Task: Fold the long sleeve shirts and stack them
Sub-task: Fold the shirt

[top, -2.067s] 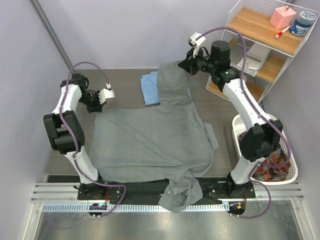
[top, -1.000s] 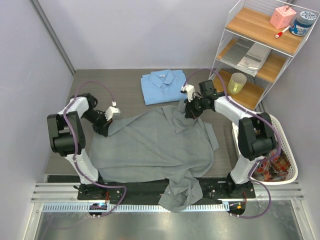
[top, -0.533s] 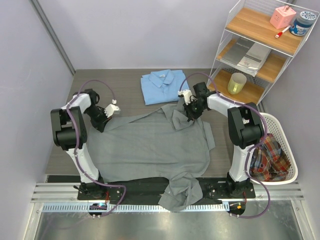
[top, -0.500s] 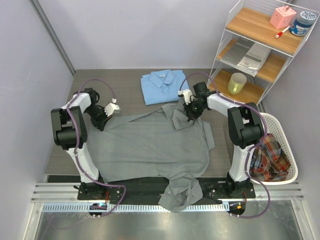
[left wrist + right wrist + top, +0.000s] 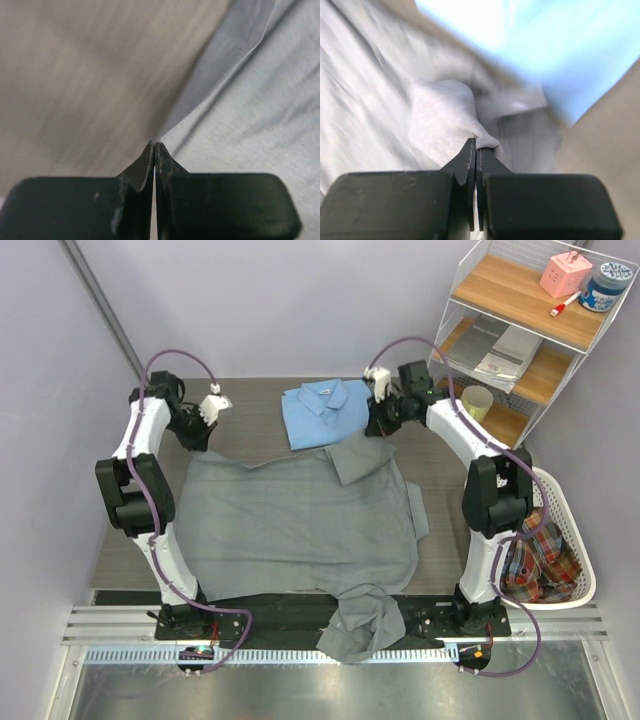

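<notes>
Grey shirt (image 5: 300,520) lies spread on the table (image 5: 255,415), on the base side of both grippers. We read the left gripper (image 5: 197,432) and right gripper (image 5: 377,423) as pinched shut on its far edge. The folded blue shirt (image 5: 325,412) sits between them. Step: flattening. Next we'd release, then fold the sleeves in.

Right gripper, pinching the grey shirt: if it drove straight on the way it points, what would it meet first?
The bunched grey cloth shirt right ahead of the right gripper, which is shut on it; beyond, probably the folded light blue shirt, though blur hides depth.
</notes>
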`<control>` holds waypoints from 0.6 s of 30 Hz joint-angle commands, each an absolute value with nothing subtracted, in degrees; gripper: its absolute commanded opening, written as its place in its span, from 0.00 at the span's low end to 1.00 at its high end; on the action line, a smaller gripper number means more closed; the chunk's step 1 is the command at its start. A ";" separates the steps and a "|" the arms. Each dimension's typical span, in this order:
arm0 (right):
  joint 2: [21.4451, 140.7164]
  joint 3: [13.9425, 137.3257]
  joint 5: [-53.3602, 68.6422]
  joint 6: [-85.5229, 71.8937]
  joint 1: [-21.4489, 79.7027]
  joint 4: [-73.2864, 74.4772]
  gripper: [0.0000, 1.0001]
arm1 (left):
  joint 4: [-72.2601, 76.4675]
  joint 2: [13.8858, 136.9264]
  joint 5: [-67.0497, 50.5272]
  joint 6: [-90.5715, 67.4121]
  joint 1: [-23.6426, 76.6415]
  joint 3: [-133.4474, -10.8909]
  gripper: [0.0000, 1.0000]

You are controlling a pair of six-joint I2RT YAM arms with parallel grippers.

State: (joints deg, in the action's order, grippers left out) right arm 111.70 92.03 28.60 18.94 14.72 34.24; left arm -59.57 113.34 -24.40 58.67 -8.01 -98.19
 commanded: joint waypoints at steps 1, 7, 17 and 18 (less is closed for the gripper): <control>104.94 104.14 34.28 14.15 13.19 31.29 0.01 | -62.31 114.96 -28.82 57.46 -8.70 -104.32 0.00; 97.22 101.00 36.82 13.45 12.66 31.55 0.01 | -63.81 112.59 -30.05 65.55 -10.45 -102.31 0.00; 79.04 84.74 37.88 13.28 14.06 36.38 0.01 | -70.93 103.81 -33.40 82.43 -13.89 -91.17 0.00; 77.45 83.07 37.79 13.27 14.32 37.17 0.01 | -70.49 102.06 -32.96 84.36 -14.06 -89.84 0.00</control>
State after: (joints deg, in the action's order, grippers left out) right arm 84.33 87.02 36.27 14.35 13.23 34.44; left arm -66.98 109.27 -30.79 74.39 -13.19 -94.15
